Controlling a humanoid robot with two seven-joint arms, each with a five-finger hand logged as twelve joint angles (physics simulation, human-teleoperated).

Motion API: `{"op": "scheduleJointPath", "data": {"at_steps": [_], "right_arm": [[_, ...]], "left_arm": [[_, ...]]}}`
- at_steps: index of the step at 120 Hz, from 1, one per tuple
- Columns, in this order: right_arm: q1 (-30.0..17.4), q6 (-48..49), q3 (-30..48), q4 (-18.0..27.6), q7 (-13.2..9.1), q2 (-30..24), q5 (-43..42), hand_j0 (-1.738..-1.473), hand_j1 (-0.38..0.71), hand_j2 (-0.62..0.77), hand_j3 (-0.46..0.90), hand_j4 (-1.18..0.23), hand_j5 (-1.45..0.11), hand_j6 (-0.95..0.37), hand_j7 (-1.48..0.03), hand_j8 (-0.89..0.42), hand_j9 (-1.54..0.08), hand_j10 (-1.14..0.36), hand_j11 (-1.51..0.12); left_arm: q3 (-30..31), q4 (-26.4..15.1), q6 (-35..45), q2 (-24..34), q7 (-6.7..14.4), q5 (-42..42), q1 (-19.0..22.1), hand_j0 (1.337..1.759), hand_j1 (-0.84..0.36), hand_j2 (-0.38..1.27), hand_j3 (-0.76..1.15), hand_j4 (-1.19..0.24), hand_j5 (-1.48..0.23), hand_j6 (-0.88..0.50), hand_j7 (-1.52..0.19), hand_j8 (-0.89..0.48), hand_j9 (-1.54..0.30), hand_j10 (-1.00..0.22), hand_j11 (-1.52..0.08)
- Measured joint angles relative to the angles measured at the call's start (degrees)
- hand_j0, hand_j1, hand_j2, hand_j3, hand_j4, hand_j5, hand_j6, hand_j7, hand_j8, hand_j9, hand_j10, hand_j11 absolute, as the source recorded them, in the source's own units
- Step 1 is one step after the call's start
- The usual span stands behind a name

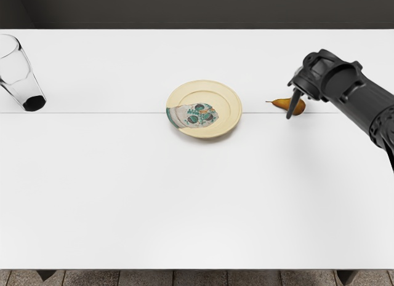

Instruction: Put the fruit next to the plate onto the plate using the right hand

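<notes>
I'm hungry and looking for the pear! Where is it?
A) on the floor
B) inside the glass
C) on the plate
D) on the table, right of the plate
D: the pear lies on the white table, to the right of the plate, not on it.

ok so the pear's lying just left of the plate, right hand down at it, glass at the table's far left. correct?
Not quite. The head view shows the pear lying to the right of the plate, not left. The rest holds: the right hand is down at the pear, and the glass is at the table's far left.
</notes>
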Motion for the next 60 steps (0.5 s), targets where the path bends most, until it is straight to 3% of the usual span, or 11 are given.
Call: {"op": "scheduleJointPath", "data": {"at_steps": [60], "right_arm": [[-2.01, -3.31, -0.52, -0.11, -0.06, 0.0, -0.54, -1.658, 0.06, -0.07, 0.0, -0.34, -0.44, -0.34, -0.44, -0.34, -0.44, -0.34, -0.44]], "left_arm": [[0.0, 0.0, 0.0, 0.0, 0.0, 0.0, -0.01, 1.658, 0.35, 0.0, 0.0, 0.0, 0.0, 0.0, 0.0, 0.0, 0.0, 0.0, 0.0]]}}
